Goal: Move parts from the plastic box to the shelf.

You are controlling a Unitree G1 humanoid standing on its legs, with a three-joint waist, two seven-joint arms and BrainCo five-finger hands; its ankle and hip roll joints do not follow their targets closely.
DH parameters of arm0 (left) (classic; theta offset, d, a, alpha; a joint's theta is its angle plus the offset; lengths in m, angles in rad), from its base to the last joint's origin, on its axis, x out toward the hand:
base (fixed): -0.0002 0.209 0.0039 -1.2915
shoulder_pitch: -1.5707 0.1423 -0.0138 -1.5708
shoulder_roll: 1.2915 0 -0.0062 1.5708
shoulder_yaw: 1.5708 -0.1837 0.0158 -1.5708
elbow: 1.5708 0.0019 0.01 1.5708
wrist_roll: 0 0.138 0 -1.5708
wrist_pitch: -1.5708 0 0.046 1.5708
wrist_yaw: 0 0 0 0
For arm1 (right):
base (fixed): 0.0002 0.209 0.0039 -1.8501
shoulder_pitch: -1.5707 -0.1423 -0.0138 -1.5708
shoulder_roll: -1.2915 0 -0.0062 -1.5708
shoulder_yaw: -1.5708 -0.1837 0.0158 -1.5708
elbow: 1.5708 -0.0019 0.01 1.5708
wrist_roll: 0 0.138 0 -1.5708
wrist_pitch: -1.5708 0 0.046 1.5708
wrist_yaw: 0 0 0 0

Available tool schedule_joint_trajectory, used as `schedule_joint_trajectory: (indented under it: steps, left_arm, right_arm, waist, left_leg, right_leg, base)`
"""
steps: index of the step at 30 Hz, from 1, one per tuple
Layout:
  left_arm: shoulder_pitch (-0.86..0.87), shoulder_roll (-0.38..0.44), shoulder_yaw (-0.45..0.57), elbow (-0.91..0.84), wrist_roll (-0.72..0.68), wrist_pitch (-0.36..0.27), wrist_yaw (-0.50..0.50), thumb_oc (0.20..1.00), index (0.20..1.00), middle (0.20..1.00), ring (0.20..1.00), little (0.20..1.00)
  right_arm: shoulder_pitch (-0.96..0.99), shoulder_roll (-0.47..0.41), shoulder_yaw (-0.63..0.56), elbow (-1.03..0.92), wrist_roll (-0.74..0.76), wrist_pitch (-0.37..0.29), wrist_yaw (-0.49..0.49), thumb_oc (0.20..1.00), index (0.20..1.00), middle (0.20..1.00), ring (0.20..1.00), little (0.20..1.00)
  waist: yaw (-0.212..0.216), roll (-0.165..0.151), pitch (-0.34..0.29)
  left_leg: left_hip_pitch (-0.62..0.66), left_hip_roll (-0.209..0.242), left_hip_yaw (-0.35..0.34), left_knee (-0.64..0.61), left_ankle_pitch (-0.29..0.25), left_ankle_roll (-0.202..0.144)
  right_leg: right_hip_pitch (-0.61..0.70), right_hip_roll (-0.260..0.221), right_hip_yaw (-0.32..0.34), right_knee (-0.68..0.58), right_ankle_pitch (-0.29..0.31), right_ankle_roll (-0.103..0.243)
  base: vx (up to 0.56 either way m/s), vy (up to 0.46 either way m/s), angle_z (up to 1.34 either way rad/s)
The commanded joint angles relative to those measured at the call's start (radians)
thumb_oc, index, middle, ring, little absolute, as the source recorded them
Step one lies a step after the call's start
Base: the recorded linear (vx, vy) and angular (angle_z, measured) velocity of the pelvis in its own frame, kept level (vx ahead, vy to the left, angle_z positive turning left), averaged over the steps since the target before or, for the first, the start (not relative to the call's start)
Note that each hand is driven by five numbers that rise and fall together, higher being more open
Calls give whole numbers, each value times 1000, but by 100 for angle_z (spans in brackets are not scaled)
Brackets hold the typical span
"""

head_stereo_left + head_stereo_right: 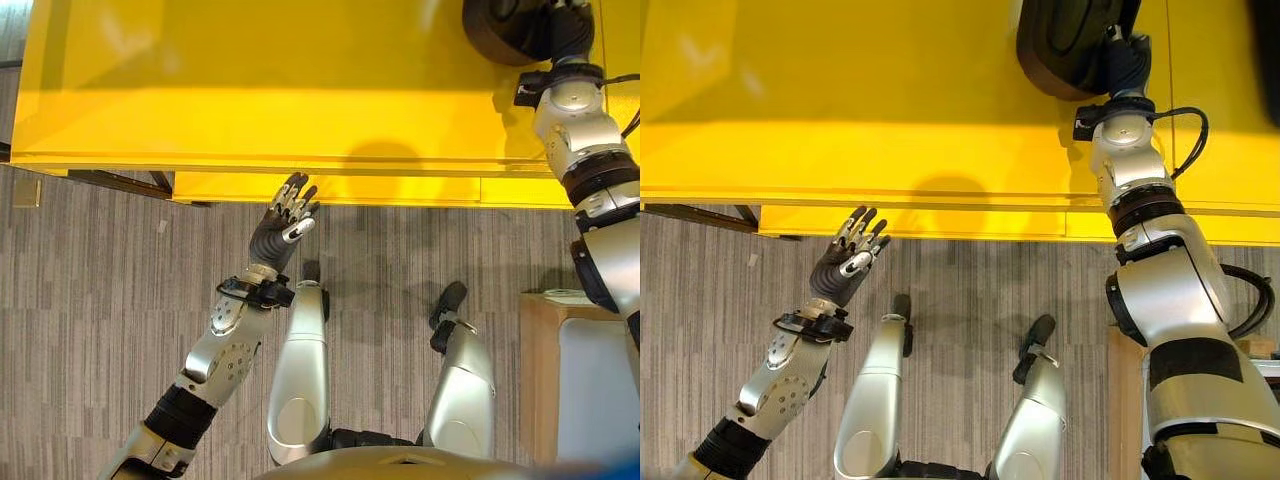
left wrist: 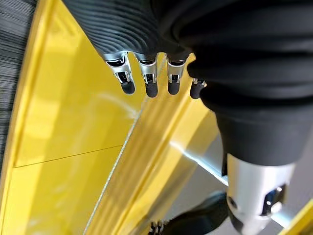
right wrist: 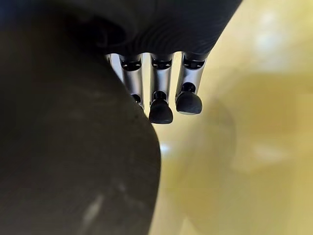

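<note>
A black round part is held above the yellow shelf at its far right. My right hand is at the part's right edge, fingers curled round its rim. In the right wrist view the dark part bulks against the palm, with the fingers reaching past it over the yellow surface. My left hand is raised, open and holding nothing, just in front of the shelf's front edge. Its straight fingers point at the yellow shelf.
The shelf's front edge runs across the view above grey striped carpet. A wooden stand with a pale box on it is at the lower right.
</note>
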Motion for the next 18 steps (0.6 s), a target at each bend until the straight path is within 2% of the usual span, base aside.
schedule_joint_trajectory:
  steps: [1,7,18]
  left_arm:
    - [31,17,-29,-58,-11,-64,17,1000,1000,1000,1000,1000]
    - [18,19,-36,-51,-10,-76,18,1000,1000,1000,1000,1000]
    - [3,17,-33,-47,-1,-93,18,1000,1000,1000,1000,1000]
  right_arm:
    - [-104,-33,-1,1,5,-67,-11,200,200,200,200,200]
    - [-121,-40,33,100,-58,-48,-3,200,200,200,200,200]
    - [-88,-57,49,155,-149,-28,-6,200,200,200,200,200]
  waist:
    - [5,2,-34]
    - [0,8,-31]
    - [-6,12,-25]
  left_leg:
    - [9,-29,23,-137,85,36]
    - [15,-32,23,-143,88,34]
    - [18,-35,19,-149,94,29]
  right_leg:
    - [-2,-18,42,246,-238,2]
    - [-1,-16,45,245,-238,-1]
    - [2,-15,43,246,-238,-2]
  base:
    - [0,0,0]
    - [-1,1,1]
    - [0,0,0]
